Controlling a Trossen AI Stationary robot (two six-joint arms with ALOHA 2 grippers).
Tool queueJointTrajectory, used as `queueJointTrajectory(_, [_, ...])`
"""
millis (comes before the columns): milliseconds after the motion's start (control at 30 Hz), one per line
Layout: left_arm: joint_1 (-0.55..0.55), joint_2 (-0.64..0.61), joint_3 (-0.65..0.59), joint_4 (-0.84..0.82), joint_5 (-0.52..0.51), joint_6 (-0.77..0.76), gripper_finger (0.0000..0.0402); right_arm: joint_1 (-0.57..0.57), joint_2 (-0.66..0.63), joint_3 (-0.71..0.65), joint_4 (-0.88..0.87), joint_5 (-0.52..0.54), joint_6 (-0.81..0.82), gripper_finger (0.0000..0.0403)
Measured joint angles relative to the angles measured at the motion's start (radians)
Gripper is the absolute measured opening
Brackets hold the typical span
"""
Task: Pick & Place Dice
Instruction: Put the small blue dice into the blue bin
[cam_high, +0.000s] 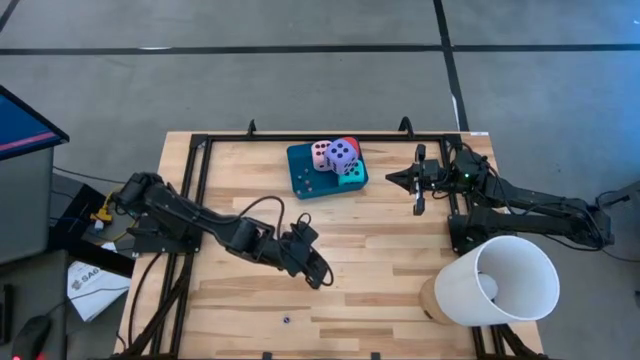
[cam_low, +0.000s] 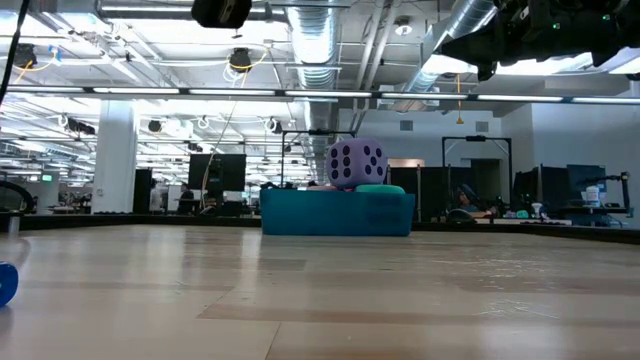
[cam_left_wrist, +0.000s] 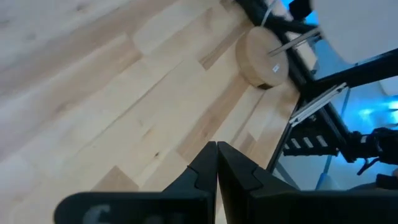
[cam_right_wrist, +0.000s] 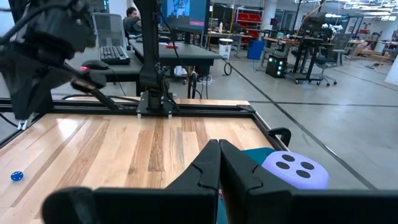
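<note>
The dice lie bunched together in a teal bin (cam_high: 303, 172) at the table's far middle. They are a pink one (cam_high: 320, 152), a purple one (cam_high: 342, 154), a red one (cam_high: 350, 144) and a turquoise one (cam_high: 351, 172). In the low view the purple die (cam_low: 356, 162) stands highest, resting on the turquoise die (cam_low: 381, 188). My left gripper (cam_high: 322, 280) is shut and empty above the bare boards at the near middle. My right gripper (cam_high: 391, 178) is also shut and empty. It points level at the bin from the right, with the purple die (cam_right_wrist: 293, 169) just past its tips.
A lamp with a white shade (cam_high: 497, 280) and a round wooden base (cam_left_wrist: 264, 56) stands at the near right corner. A tiny blue object (cam_high: 286, 320) lies near the front edge. A black frame (cam_high: 200, 160) runs along the table's sides. Bare boards lie between the arms.
</note>
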Motion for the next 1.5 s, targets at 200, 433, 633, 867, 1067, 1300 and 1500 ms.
queueJointTrajectory(200, [-0.025,0.078,0.020,-0.006,0.051,-0.075,0.0000,0.000,0.000,0.000,0.000,0.000,0.000,0.0000])
queueJointTrajectory(433, [-0.031,0.174,0.179,-0.052,0.103,-0.049,0.0000,0.000,0.000,0.000,0.000,0.000,0.000,0.0000])
queueJointTrajectory(633, [-0.066,0.240,0.249,-0.262,0.096,-0.143,0.0000,0.000,0.000,0.000,0.000,0.000,0.000,0.0000])
queueJointTrajectory(867, [-0.116,0.311,0.250,-0.395,0.157,-0.240,0.0000,0.000,0.000,0.000,-0.001,0.000,0.000,0.0000])
queueJointTrajectory(1067, [-0.121,0.363,0.250,-0.433,0.224,-0.235,0.0000,0.000,0.000,0.000,-0.002,0.000,0.000,0.0000])
queueJointTrajectory(1300, [-0.127,0.400,0.250,-0.468,0.291,-0.220,0.0000,0.000,0.000,0.000,-0.007,0.000,0.000,0.0000])
queueJointTrajectory(1500, [-0.153,0.406,0.248,-0.472,0.327,-0.172,0.0000,0.000,0.000,0.000,-0.008,0.000,0.000,0.0000])
